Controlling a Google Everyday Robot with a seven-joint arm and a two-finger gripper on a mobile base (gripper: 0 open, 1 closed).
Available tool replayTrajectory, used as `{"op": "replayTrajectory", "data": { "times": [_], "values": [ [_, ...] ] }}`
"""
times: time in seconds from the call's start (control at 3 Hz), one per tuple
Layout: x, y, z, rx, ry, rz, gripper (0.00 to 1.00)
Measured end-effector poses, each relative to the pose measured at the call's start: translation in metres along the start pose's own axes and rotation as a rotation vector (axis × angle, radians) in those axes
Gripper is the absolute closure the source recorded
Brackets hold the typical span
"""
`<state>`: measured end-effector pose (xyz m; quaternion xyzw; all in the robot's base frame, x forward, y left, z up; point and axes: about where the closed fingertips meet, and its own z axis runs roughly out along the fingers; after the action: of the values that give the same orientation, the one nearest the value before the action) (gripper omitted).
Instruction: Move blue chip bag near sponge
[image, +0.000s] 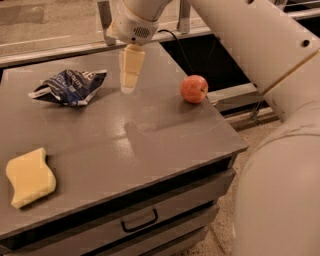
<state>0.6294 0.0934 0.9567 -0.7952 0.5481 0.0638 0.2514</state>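
The bag lies crumpled and flat on the table, at its far left part, dark blue with white lettering and pale edges. Nothing touches it. The sponge lies well apart from it, at the near left corner of the same top, pale yellow with wavy sides, flat on its broad face.

The gripper hangs over the table just to the right of the bag, pointing down at a slant, its tips above the surface and clear of the bag. Its two pale fingers stand wide open, though they overlap in this view, and they grasp nothing. A dim reflection of them shows on the tabletop below.

An apple, orange-red, sits to the right of the gripper near the table's right edge, apart from both bag and sponge.

The arm comes in from the right and upper side as a thick white mass, filling much of the right of the view. Below the tabletop a drawer front shows with a dark handle. A speckled floor shows at the lower right.
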Motion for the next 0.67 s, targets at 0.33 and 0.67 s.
{"op": "replayTrajectory", "data": {
  "times": [0.33, 0.67],
  "values": [
    [0.000, -0.021, 0.032, -0.039, -0.009, -0.030, 0.00],
    [0.005, -0.047, 0.070, -0.047, -0.008, -0.039, 0.00]
  ]
}}
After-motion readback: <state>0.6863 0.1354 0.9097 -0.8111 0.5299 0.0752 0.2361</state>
